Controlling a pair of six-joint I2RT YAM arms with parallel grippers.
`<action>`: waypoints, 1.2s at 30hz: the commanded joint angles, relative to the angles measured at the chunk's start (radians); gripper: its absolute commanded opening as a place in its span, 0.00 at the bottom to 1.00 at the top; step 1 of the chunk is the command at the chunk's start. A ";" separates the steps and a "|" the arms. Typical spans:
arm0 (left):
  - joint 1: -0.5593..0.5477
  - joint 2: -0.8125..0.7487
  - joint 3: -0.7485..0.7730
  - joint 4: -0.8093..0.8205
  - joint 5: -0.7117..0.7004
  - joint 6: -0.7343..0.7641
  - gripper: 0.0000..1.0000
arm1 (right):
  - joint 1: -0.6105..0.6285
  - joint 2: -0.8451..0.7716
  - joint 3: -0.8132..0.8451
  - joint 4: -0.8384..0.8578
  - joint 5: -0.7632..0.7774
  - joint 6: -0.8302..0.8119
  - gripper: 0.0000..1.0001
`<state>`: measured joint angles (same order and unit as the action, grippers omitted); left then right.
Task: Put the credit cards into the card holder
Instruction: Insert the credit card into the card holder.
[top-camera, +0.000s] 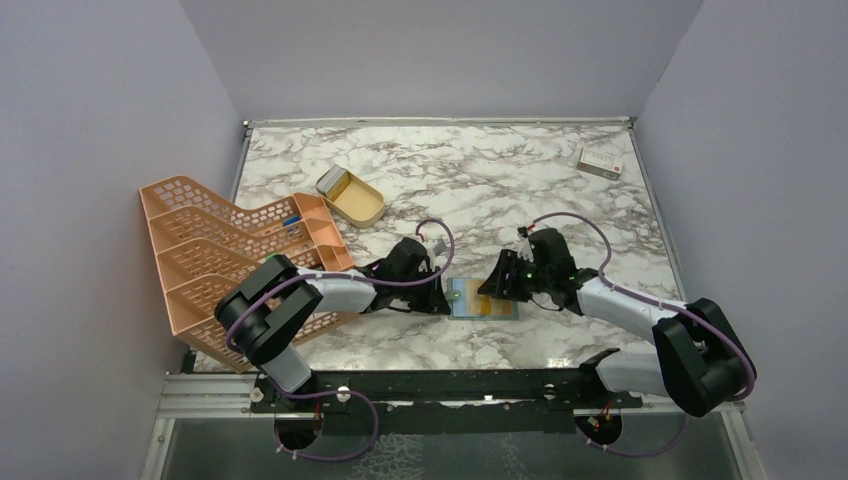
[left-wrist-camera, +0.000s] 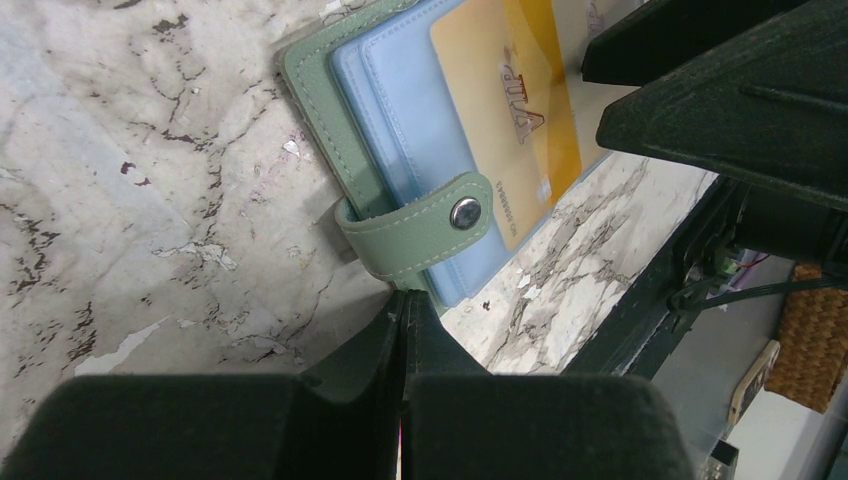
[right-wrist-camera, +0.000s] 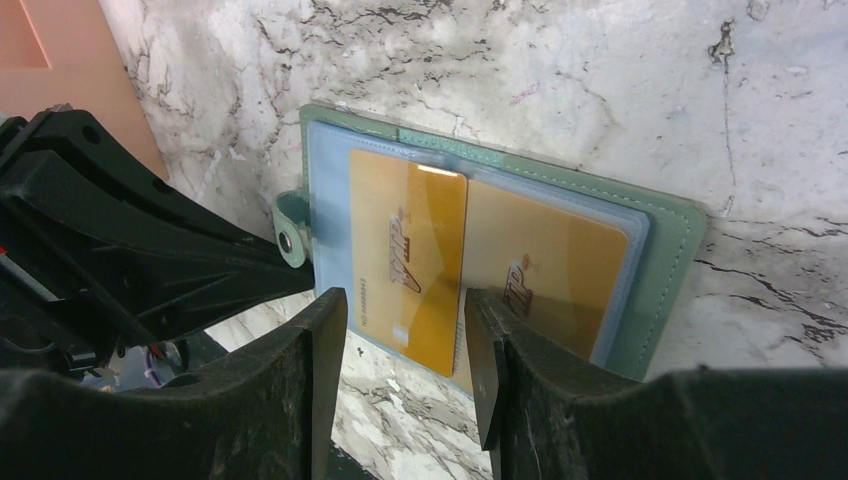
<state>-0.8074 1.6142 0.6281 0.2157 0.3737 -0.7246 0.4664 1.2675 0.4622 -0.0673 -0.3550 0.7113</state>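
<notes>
Looked like matt, finely grained leatherette on the card holder (left-wrist-camera: 318, 120), stitched along the snap tab (left-wrist-camera: 400, 245) and set with a shiny metal stud (left-wrist-camera: 465, 213). Showed smooth, glossy plastic on the credit cards (right-wrist-camera: 410, 260). Looked like matt, dull gold metal on the tin (top-camera: 352, 196) at upper left, over a smooth marble-patterned table (top-camera: 480, 170).

Grey-veined marble tabletop (top-camera: 480, 180), open gold oval tin (top-camera: 351, 196) toward far left, peach plastic mesh file rack (top-camera: 225, 260) just left of and nearer than tin, small white box (top-camera: 600, 162) well right of tin, by far-right corner.
</notes>
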 joint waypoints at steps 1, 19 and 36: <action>-0.009 0.003 -0.001 -0.005 -0.032 -0.001 0.00 | 0.013 0.020 -0.011 -0.009 0.033 0.008 0.48; -0.010 0.005 -0.002 0.002 -0.035 -0.002 0.00 | 0.063 0.070 -0.039 0.147 -0.060 0.065 0.48; -0.010 -0.015 0.005 -0.019 -0.058 -0.009 0.06 | 0.093 0.064 0.037 -0.004 0.091 0.048 0.55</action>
<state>-0.8139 1.5932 0.6281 0.1917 0.3271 -0.7380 0.5388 1.2922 0.4675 -0.0475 -0.3283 0.7628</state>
